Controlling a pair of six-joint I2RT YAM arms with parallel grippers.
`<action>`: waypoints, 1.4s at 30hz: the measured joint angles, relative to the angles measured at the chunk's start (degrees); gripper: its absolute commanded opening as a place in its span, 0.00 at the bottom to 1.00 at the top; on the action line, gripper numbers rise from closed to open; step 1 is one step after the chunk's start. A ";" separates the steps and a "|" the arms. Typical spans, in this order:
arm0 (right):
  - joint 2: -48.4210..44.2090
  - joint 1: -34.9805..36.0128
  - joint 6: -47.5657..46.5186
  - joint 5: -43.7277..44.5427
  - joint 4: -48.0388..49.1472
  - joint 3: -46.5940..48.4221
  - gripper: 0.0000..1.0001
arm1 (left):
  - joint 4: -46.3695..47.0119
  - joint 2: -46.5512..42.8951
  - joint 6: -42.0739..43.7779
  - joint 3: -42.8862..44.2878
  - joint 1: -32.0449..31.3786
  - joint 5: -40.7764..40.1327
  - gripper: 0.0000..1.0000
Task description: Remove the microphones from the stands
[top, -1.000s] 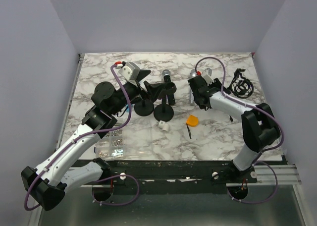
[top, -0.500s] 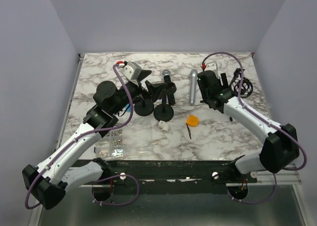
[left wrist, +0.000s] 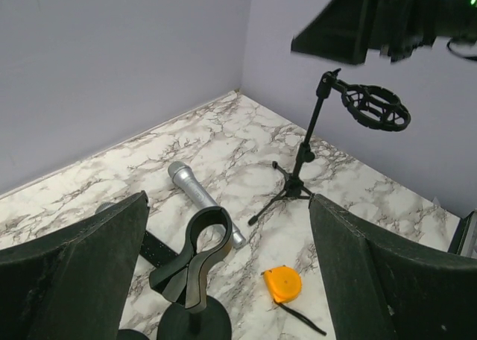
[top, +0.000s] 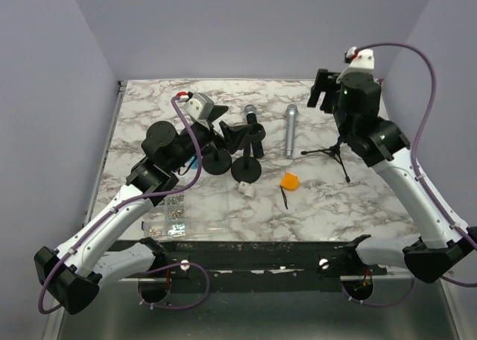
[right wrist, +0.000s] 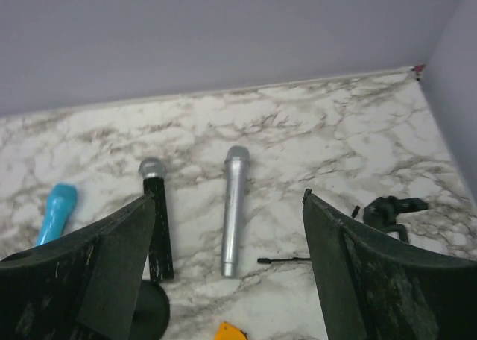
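Both jaws open; silver mic (top: pixel 289 130) flat on table (top: pixel 358 198).

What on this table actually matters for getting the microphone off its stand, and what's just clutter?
Part of the job:
silver microphone, lying flat
tripod stand, holder empty
black microphone
empty clip stand
second clip stand

Just lying about:
orange tape measure
bag of small hardware
blue object
small white piece

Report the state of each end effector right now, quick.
Left end effector: open, holding nothing.
Right end effector: open, holding nothing.
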 measured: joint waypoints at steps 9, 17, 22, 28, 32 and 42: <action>5.27 -3.93 9.42 17.05 -14.29 12.70 0.70 | -0.22 -1.77 0.02 0.00 0.00 -0.02 0.90; 5.05 -16.61 11.96 12.59 -17.55 8.00 0.54 | -0.20 -3.48 0.02 0.00 -0.04 -0.02 0.90; 5.01 -17.42 12.28 9.35 -17.53 6.36 0.48 | -0.20 -3.50 0.04 0.00 -0.07 -0.02 0.90; 4.55 -19.08 11.69 7.91 -15.13 3.37 0.39 | -0.20 -3.50 0.04 0.00 -0.35 -0.02 0.90; 4.22 -19.30 11.23 6.82 -13.33 2.38 0.35 | -0.20 -3.50 0.04 0.00 -0.37 -0.02 0.90; 1.07 -19.63 11.82 5.16 -5.49 -4.50 0.34 | -0.20 -3.28 0.04 0.00 -0.37 -0.02 0.90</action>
